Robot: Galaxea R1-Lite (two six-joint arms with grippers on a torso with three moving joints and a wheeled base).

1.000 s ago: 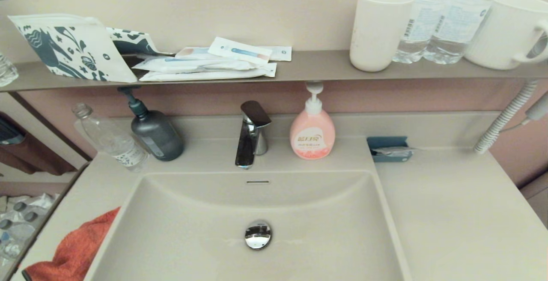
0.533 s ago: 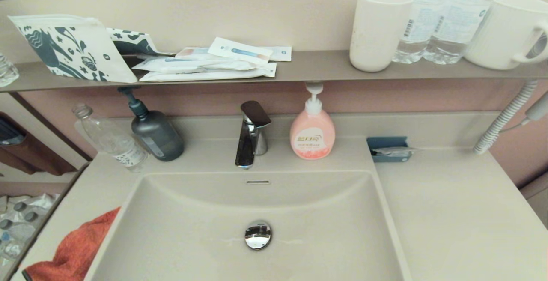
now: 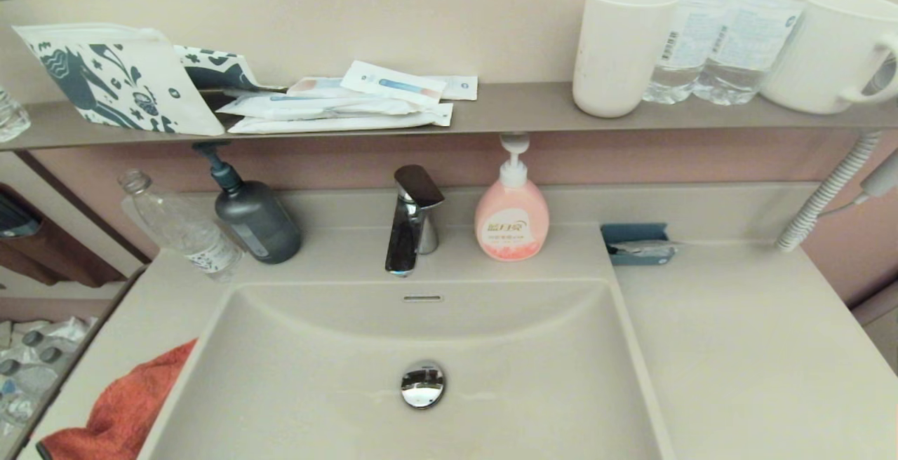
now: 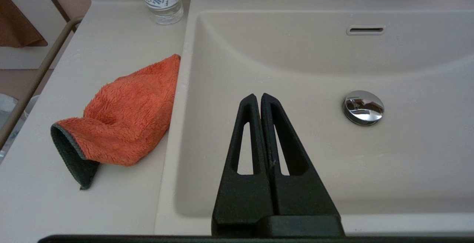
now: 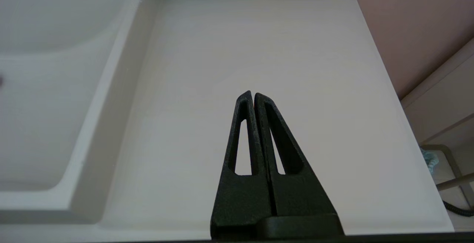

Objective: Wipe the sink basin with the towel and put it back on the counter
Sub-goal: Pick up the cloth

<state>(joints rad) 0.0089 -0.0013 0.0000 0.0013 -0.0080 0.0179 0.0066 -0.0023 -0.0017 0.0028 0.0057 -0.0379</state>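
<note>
towel (image 4: 122, 124): crumpled on counter (image 4: 111, 43) just left of sink basin (image 4: 296, 69) | left gripper (image 4: 258, 96): jaws closed, empty, over basin | right gripper (image 5: 251, 95): jaws closed, empty, over counter | basin holds only its drain plug (image 4: 363, 107)

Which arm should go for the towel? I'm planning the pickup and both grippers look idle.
Left. The towel lies on the counter left of the sink basin, beside the left gripper. The right gripper hangs over the opposite side.

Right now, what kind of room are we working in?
Most likely a bathroom vanity, perhaps a hotel's: a sink basin with a chrome faucet, a pink soap pump bottle, and wrapped toiletry packets on the shelf.
</note>
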